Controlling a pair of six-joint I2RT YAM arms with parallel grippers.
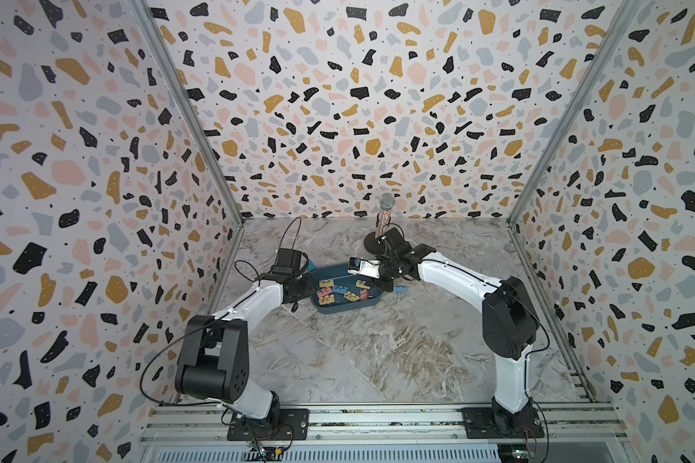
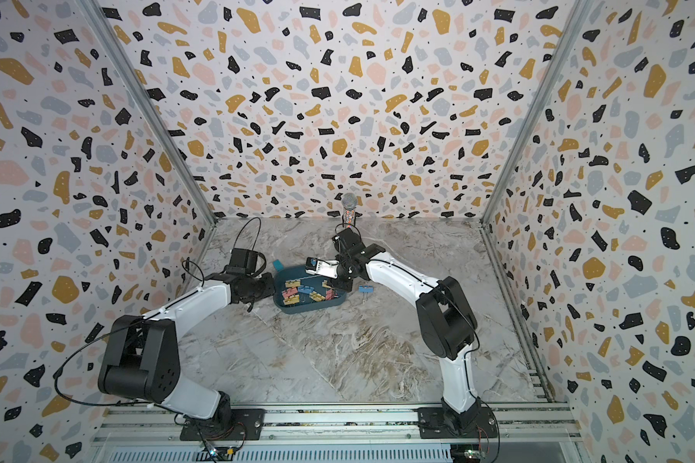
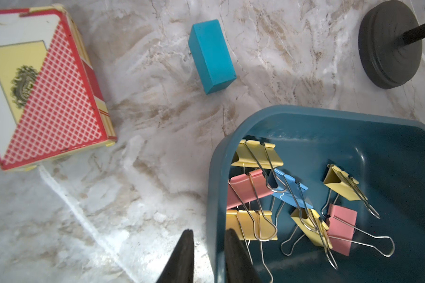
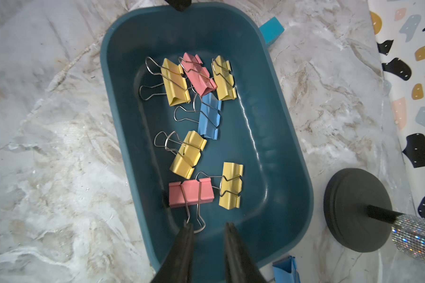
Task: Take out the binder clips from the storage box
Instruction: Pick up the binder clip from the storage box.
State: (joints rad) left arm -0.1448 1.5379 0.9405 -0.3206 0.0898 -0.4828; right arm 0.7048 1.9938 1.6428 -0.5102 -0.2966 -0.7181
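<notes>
The dark teal storage box (image 1: 344, 308) (image 2: 309, 309) lies mid-table in both top views. Several binder clips (image 4: 207, 115) (image 3: 257, 154), yellow, pink and blue, lie loose on its floor. My left gripper (image 3: 209, 231) (image 1: 313, 288) is part open over the box's wall (image 3: 214, 196), one finger outside and one inside. My right gripper (image 4: 208, 225) (image 1: 374, 285) hangs mostly shut over the box's other end. The wire handle of a pink clip (image 4: 192, 193) lies well below its fingertips (image 4: 188, 226). One blue clip (image 1: 400, 288) (image 4: 286, 269) lies on the table outside the box.
A bright teal block (image 3: 211, 56) and a red-and-yellow card box (image 3: 44, 93) lie on the marble beyond the storage box. A sparkly microphone (image 1: 386, 208) stands on a black round base (image 4: 356, 210) close behind the right arm. Patterned walls close in three sides.
</notes>
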